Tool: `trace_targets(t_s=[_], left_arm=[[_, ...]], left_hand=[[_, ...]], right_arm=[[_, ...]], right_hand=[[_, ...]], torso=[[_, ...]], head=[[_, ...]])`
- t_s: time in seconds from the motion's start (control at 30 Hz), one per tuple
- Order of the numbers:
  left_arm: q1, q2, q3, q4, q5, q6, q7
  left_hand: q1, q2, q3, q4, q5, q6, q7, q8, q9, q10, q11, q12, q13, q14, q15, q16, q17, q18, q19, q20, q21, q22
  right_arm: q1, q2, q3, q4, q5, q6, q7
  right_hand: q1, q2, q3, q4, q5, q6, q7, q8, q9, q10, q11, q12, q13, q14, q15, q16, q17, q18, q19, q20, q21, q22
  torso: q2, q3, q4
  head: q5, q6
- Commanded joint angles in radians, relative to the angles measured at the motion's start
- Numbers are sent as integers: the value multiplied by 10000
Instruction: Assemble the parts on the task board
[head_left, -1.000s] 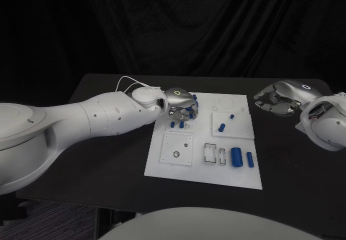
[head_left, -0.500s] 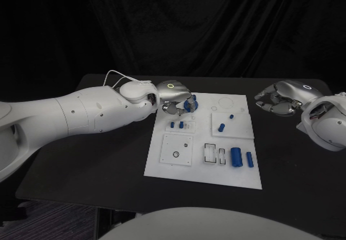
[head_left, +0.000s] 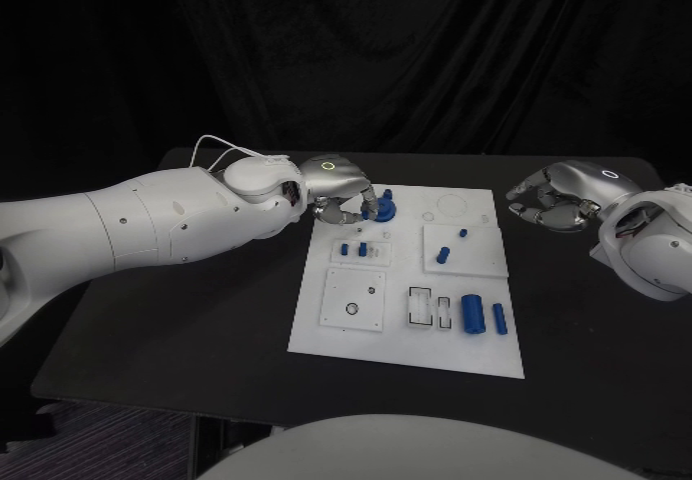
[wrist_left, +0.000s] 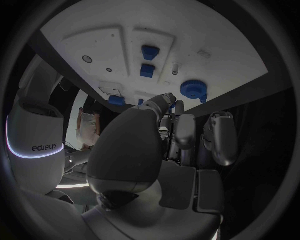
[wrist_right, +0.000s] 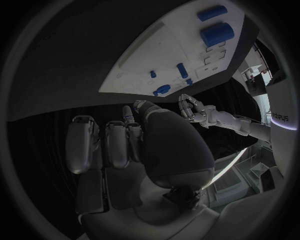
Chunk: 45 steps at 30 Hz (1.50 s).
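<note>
Head view: the left silver hand (head_left: 340, 190) holds its fingers in the air near the round blue plastic part (head_left: 384, 209) at the white task board's (head_left: 408, 345) far-left corner; grip state cannot be confirmed. Align vertically before seating. Right hand (head_left: 562, 200) waits curled, empty.

You have one white task board (head_left: 408, 350), two silver hands, the left hand (head_left: 340, 190) and the right hand (head_left: 560, 200), and eight blue parts visible on the board.

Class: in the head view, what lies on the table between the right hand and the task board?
Nothing: bare black table separates right hand from task board.
</note>
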Motion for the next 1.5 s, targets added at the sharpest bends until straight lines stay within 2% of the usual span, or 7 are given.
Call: trace_targets(t_s=[0.03,0.1,0.27,0.43,0.73,0.9,1.5], left_arm=[[-44,71,9,-100,1,395,-112],[-104,113,9,-198,1,411,-127],[-191,164,9,-335,1,448,-155],[-243,185,9,-417,1,505,-174],[-298,208,9,-468,1,577,-211],[-321,222,9,-498,1,645,-240],[-424,287,9,-681,1,814,-319]], left_hand=[[4,33,-5,-69,-43,70,-4,-14,10,208,-94,-27,-15,-81,10,-46,-4,-44,-45,-4,-37,1773],[8,35,-15,-78,-52,80,8,-15,12,263,-86,-19,-12,-79,14,-42,4,-50,-32,-3,-17,1781],[11,30,-21,-86,-52,80,17,-20,11,292,-77,-15,-9,-72,16,-33,17,-55,-19,-4,3,1788],[6,23,-29,-87,-54,75,24,-25,9,299,-68,-17,-9,-81,18,-44,-1,-52,-27,-4,-8,1784],[0,14,-36,-88,-55,61,32,-36,6,294,-57,-29,-13,-87,21,-50,-12,-53,-26,-4,-7,1785],[1,9,-39,-93,-54,33,41,-58,-3,284,-44,-51,-20,-96,28,-60,-29,-48,-40,-4,-26,1780],[46,13,-17,-138,-26,-55,41,-132,-33,243,-20,-127,-42,-134,48,-99,-87,-43,-64,-2,-55,1773]], right_arm=[[-19,14,7,-7,-21,112,-64],[-19,25,7,-19,-21,132,-58],[-20,33,7,-33,-21,163,-56],[-21,38,7,-44,-21,179,-55],[-21,50,7,-50,-21,177,-48],[-21,40,7,-47,-20,178,-53],[-21,31,7,-44,-20,175,-56]], right_hand=[[-50,-1,38,-2,49,39,16,-32,-9,-84,-13,-40,-549,511,29,-64,-17,141,211,67,-51,1925],[-50,-1,38,-2,49,39,16,-32,-9,-84,-13,-40,-549,511,29,-64,-17,141,211,67,-51,1925],[-50,2,43,-3,49,40,16,-32,-9,-86,-13,-42,-553,510,29,-65,-18,141,211,67,-53,1925],[-50,2,43,-3,49,40,16,-32,-9,-86,-13,-42,-553,510,29,-65,-18,141,211,67,-53,1925],[-50,2,43,-3,49,40,16,-32,-9,-86,-13,-42,-553,510,29,-65,-18,141,211,67,-53,1925],[-50,2,43,-3,49,40,16,-32,-9,-86,-13,-42,-553,510,29,-65,-18,141,211,67,-53,1925],[-50,4,54,-13,46,34,17,-37,-12,-89,-13,-45,-558,509,29,-71,-28,143,208,67,-60,1923]], torso=[[23,-29,-1],[30,-46,-2],[15,-41,-37],[21,-65,-49],[0,-34,-66],[-3,-18,-50],[0,-18,-54]], head=[[24,3],[44,3],[83,3],[110,3],[129,3],[101,3],[104,3]])
